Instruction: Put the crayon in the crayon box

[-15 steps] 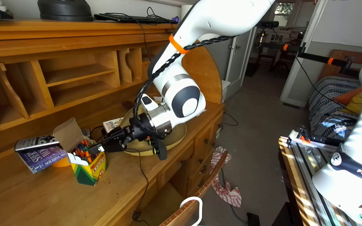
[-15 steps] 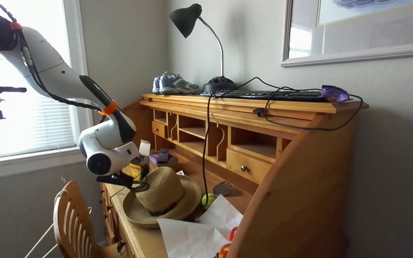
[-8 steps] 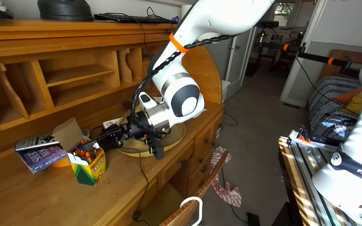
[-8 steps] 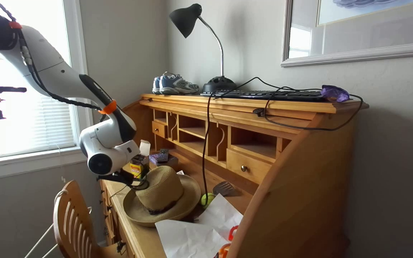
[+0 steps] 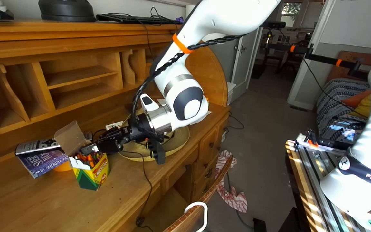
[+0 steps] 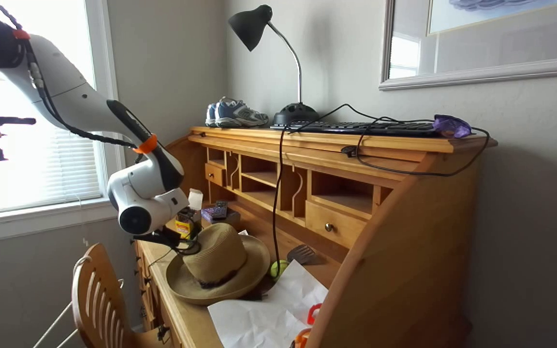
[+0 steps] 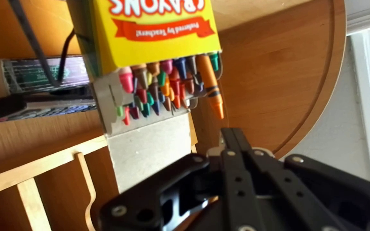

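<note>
Gripper (image 7: 232,131): closed, empty.
Orange crayon (image 7: 212,86): juts highest; we'd press it lengthwise, gently.
Box (image 7: 164,46): we'd better not tip it.

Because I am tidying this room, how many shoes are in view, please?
2, on top of the desk: one shoe beside the lamp, another shoe partly hidden behind it. More may be hidden.

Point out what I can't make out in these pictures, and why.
Orange crayon, end opposite its tip: in the wrist view, hidden behind the yellow front of the crayon box.
Orange object, what it is: in an exterior view, mostly blocked by the purple book and the crayon box.
Dark keypad-like device, labels: in an exterior view, too small.
Framed picture, full image: in an exterior view, cut off by the top and right edges.
</note>
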Motion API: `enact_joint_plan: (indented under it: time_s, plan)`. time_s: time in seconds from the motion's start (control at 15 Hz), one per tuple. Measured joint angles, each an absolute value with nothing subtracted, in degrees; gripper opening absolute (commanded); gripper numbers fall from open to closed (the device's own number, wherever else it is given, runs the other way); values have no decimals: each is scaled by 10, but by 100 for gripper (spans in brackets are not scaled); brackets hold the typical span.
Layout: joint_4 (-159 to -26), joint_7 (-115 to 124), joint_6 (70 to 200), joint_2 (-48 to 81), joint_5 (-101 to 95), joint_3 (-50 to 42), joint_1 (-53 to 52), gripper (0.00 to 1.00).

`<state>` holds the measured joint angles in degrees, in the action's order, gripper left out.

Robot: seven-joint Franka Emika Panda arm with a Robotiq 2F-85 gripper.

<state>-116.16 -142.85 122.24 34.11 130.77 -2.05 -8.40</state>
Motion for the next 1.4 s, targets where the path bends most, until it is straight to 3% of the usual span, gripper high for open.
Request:
enact_joint_plan:
  time_s: [1.4]
  plan:
    - [-1141,-1429,1265,361,1308,-20,-87,0]
